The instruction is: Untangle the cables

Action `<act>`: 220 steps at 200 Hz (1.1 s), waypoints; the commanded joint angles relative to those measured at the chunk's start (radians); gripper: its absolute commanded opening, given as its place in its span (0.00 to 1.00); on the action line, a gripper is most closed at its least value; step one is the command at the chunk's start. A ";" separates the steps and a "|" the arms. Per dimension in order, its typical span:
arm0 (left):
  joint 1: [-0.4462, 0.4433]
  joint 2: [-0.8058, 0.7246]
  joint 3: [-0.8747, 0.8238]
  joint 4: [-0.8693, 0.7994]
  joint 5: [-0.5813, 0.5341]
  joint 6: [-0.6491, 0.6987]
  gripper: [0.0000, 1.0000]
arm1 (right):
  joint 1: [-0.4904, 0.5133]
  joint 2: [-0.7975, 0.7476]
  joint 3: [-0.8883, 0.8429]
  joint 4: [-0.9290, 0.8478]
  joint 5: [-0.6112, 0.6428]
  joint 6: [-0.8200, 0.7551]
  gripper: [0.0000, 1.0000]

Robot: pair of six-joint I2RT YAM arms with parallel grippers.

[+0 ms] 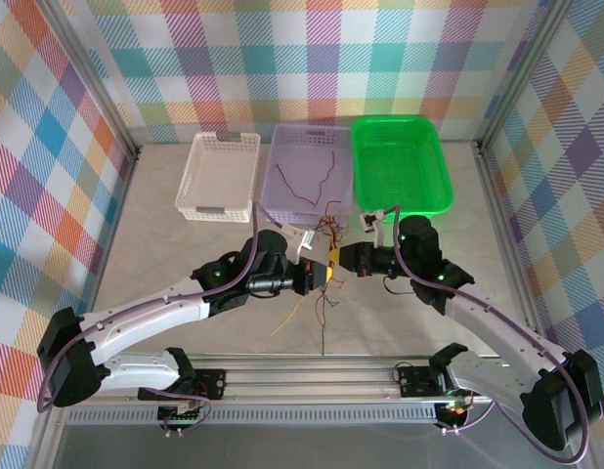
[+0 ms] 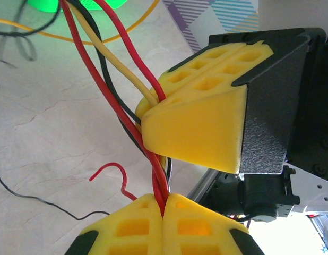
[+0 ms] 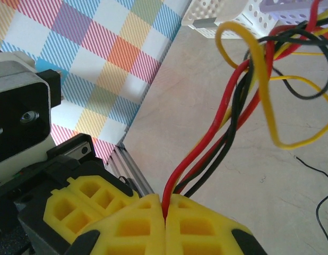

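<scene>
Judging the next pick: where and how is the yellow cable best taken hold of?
Probably the wide loop of the yellow cable, which bows clear of the red and black strands; come from its outer side, pinching across the strand.

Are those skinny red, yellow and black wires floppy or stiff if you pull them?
Probably floppy: the cables bend in loose loops. Likely light, being so thin. They may snag when pulled, since the loops cross each other.
</scene>
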 commanded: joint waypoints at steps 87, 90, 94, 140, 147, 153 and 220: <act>0.090 -0.264 -0.017 -0.159 -0.090 0.072 0.00 | -0.007 -0.077 0.045 -0.205 0.189 -0.121 0.00; 0.093 -0.267 -0.017 -0.159 -0.089 0.072 0.00 | -0.007 -0.077 0.044 -0.202 0.185 -0.121 0.00; 0.096 -0.269 -0.020 -0.159 -0.086 0.069 0.00 | -0.007 -0.077 0.043 -0.195 0.181 -0.119 0.00; 0.099 -0.195 -0.066 -0.030 0.100 0.015 0.00 | -0.007 -0.066 0.040 -0.120 0.107 -0.080 0.00; 0.099 -0.180 -0.080 0.004 0.125 -0.003 0.00 | -0.007 -0.066 0.040 -0.107 0.095 -0.072 0.00; 0.099 -0.167 -0.095 0.038 0.151 -0.018 0.00 | -0.007 -0.066 0.041 -0.099 0.086 -0.068 0.00; 0.055 -0.104 -0.161 0.274 0.189 -0.123 0.24 | -0.007 -0.026 0.043 -0.033 0.014 -0.043 0.00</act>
